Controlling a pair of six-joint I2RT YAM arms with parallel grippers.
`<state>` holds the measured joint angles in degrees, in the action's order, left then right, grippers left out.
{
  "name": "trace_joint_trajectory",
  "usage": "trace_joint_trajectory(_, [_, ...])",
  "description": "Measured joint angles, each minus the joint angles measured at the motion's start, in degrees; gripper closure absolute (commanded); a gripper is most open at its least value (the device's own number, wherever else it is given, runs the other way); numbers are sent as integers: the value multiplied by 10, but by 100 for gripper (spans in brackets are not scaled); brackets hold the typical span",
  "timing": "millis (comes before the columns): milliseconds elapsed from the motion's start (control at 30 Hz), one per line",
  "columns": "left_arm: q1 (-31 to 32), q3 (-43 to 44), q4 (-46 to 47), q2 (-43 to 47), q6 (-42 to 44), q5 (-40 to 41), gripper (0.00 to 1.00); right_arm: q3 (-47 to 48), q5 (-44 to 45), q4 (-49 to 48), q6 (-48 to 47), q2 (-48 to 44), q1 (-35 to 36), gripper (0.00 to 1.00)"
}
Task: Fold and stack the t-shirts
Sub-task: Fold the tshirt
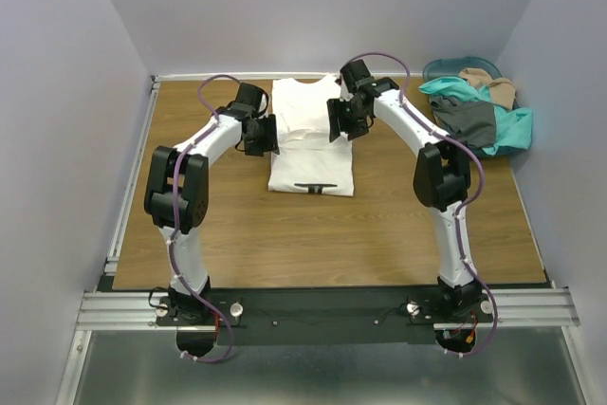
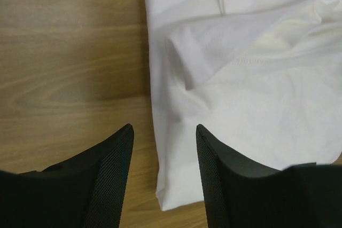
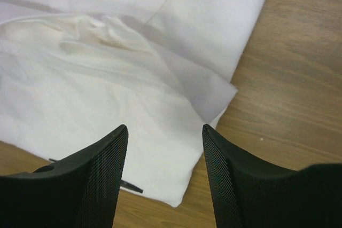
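the brown wooden table [image 1: 379, 234] fills the top view. the big white t-shirt [image 1: 311, 139] lies flat on it toward 12 o'clock, folded in to a long narrow shape. at 2 o'clock, in the far corner, the teal t-shirt [image 1: 510, 128], the dark grey t-shirt [image 1: 471, 120] and the tan t-shirt [image 1: 495, 88] lie in a messy heap over a round teal basket [image 1: 446, 67]. the left gripper [image 2: 164, 127] hangs over the white shirt's 9 o'clock edge, jaws apart, holding nothing. the right gripper [image 3: 164, 126] hangs over its 3 o'clock edge, jaws apart too, with nothing in them.
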<state>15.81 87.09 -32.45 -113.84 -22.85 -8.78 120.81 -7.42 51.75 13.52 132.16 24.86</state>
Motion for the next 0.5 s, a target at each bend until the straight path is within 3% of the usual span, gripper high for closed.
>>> trace_joint_trajectory(367, [0, -115, 78, 42, 7, -46, 45, -31, -43, -9, 19, -32, 61, 35])
trace_joint_trajectory(500, [0, -136, 95, 41, 12, -53, 58, -34, -56, -17, 27, -31, 73, 35])
